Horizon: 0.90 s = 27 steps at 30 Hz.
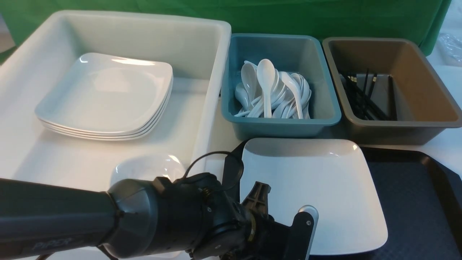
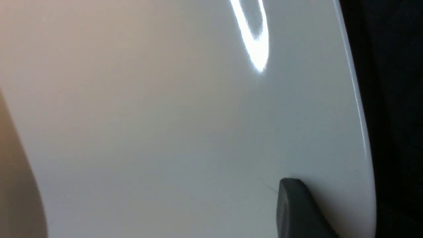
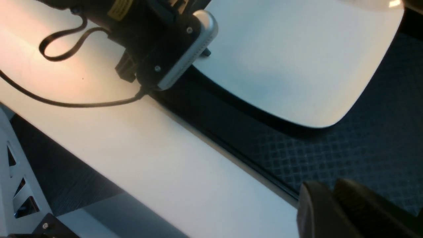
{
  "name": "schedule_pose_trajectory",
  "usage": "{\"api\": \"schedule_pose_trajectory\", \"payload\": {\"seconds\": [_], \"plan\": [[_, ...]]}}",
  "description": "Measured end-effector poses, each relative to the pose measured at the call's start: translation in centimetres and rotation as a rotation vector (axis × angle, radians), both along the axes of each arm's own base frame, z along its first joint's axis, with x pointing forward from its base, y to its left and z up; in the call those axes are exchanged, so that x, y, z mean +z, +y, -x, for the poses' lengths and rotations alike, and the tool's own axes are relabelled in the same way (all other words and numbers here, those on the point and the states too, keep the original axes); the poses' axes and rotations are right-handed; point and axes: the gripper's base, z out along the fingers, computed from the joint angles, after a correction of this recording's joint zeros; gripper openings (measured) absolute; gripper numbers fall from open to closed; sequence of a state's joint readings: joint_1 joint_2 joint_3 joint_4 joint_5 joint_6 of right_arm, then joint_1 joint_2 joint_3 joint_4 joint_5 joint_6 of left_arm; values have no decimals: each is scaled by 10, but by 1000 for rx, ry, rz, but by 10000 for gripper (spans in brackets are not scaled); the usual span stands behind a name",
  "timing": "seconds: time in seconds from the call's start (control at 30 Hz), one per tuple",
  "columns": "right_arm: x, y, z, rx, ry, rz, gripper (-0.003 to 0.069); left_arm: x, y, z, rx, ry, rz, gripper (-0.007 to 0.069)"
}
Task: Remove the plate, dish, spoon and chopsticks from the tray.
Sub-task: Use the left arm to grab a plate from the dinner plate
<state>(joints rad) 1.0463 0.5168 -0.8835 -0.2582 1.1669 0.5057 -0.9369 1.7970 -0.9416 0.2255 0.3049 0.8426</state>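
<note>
- The plate [image 1: 314, 191] lies on the 9 o'clock end of the tray [image 1: 411, 202].
- Your left gripper [image 3: 205, 53] is at the plate's 7 o'clock corner, so the plate spreads away from it toward 1 o'clock.
- The plate is square and has no long axis. The near rim under the jaws is what you line up on.
- One upper finger [image 2: 297, 208] rests on the plate's top face just inside the rim. The lower finger is hidden, so you cannot tell whether the grip is made.
- Your right gripper [image 3: 330, 186] has its fingers drawn together on nothing. It hangs over the tray's near rim, at roughly 5 o'clock from the plate and well apart from it. The left arm is plainly the nearer.
- The white tub [image 1: 216, 72] lies at 10 o'clock from the plate, so the carry likely has to rise over its wall.
- Count: one plate on the tray.
- The tub holds what looks like four stacked plates [image 1: 104, 97] and one small dish [image 1: 148, 168].
- The spoons [image 1: 267, 90] make one heap in the teal bin [image 1: 325, 119], too tangled to number.
- The chopsticks [image 1: 364, 97] lie bundled in the brown bin [image 1: 429, 104], also uncountable.
</note>
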Motion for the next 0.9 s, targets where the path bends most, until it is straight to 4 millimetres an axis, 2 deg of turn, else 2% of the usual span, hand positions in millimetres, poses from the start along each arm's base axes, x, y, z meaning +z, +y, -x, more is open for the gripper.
{"api": "schedule_pose_trajectory", "payload": {"seconds": [0.17, 0.23, 0.27, 0.3, 0.37, 0.47, 0.53, 0.73, 0.9], "plan": [[0, 0, 1, 7, 5, -2, 110, 2, 1, 0, -3, -5, -1, 176], [-1, 2, 2, 35, 12, 0, 111, 2, 2, 1, 6, 4, -9, 223], [-1, 2, 2, 35, 12, 0, 111, 2, 2, 1, 7, 5, -9, 223], [-1, 2, 3, 49, 13, 4, 111, 2, 2, 1, 12, 9, -10, 270], [-1, 2, 3, 55, 13, 6, 111, 2, 2, 1, 13, 10, -10, 300], [-1, 3, 3, 61, 15, 5, 111, 2, 2, 1, 15, 9, -6, 405], [-1, 3, 4, 61, 16, 5, 112, 3, 1, 1, 14, 5, 1, 441], [-1, 3, 4, 61, 16, 5, 112, 4, 0, 0, 10, -3, 15, 458], [-1, 3, 4, 61, 16, 5, 112, 4, -1, 0, 8, -9, 27, 396]]}}
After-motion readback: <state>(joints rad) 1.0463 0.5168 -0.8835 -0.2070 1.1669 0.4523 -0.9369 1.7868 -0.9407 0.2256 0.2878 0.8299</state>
